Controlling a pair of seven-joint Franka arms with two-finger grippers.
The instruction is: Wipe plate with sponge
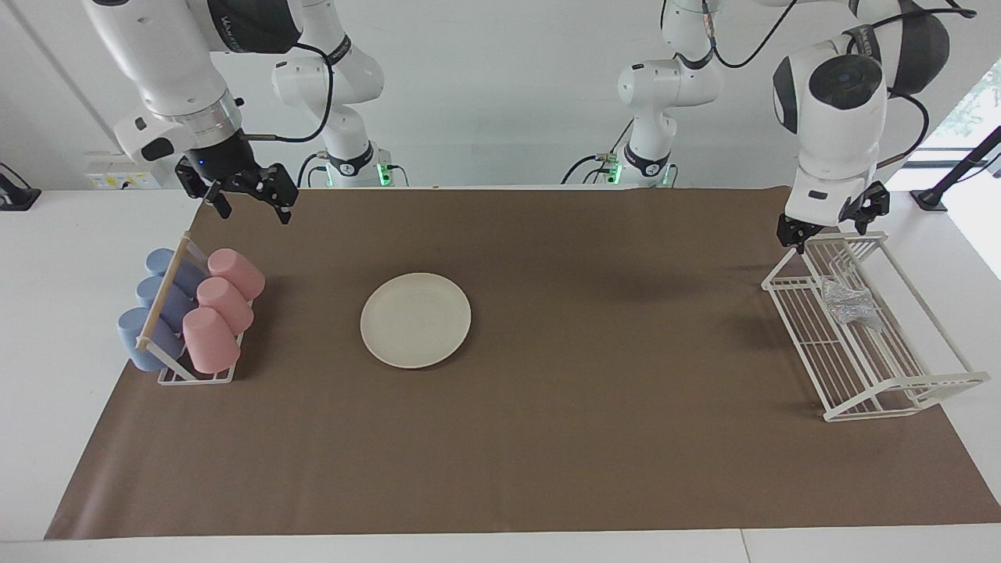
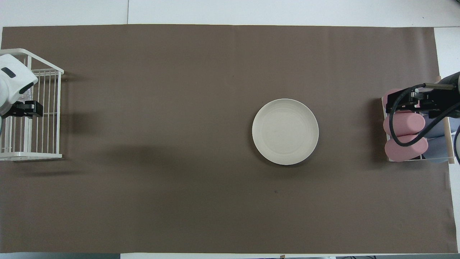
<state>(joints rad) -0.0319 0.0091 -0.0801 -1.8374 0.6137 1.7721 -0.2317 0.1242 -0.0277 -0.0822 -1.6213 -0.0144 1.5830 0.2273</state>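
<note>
Brown mat over white table

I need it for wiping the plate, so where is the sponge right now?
The sponge lies inside the white wire rack at the left arm's end of the table, well away from the plate; the left gripper is over the middle of the rack.

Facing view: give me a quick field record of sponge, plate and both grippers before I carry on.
sponge: lying in the white wire rack, at the left arm's end
plate: flat on the brown mat, bare
left gripper: open, over the middle of the rack
right gripper: open, in the air near the cup rack
wiping: not started
</note>
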